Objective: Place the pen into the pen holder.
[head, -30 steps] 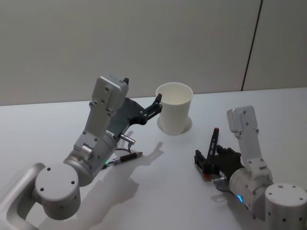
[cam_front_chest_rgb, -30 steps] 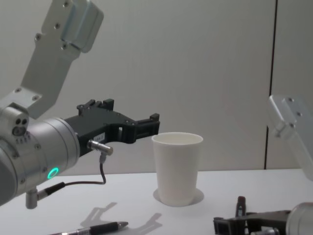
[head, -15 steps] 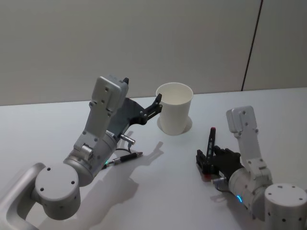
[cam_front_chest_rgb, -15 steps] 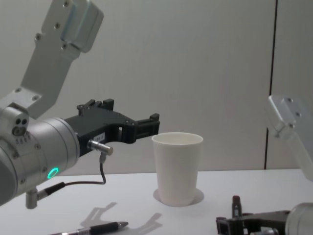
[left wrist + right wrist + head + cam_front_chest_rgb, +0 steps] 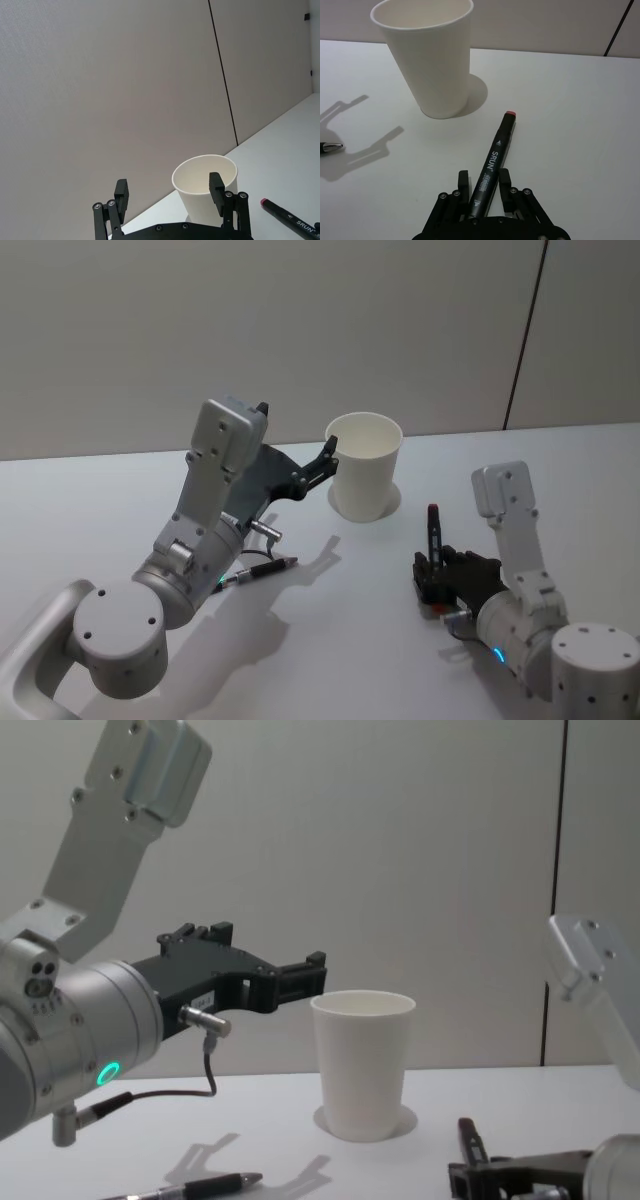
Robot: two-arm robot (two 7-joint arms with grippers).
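The pen [image 5: 433, 532] is a black marker with a red tip, and my right gripper [image 5: 432, 575] is closing on its lower end, low over the table at the front right. It stands nearly upright in the head view, and in the right wrist view the pen [image 5: 495, 157] points from the gripper [image 5: 484, 176] past the right of the pen holder [image 5: 432, 60]. The pen holder [image 5: 363, 475] is a white paper cup, upright and apart from the pen. My left gripper [image 5: 318, 465] hangs open in the air just left of the cup's rim, with nothing between its fingers.
A second black pen [image 5: 258, 570] lies on the white table [image 5: 350, 640] under my left arm; its tip [image 5: 330, 146] shows in the right wrist view. A grey wall stands behind the cup. Bare table lies between the cup and my right gripper.
The pen's red tip has swung left, from leaning right to nearly upright, and my right gripper has closed further. The left arm has not moved.
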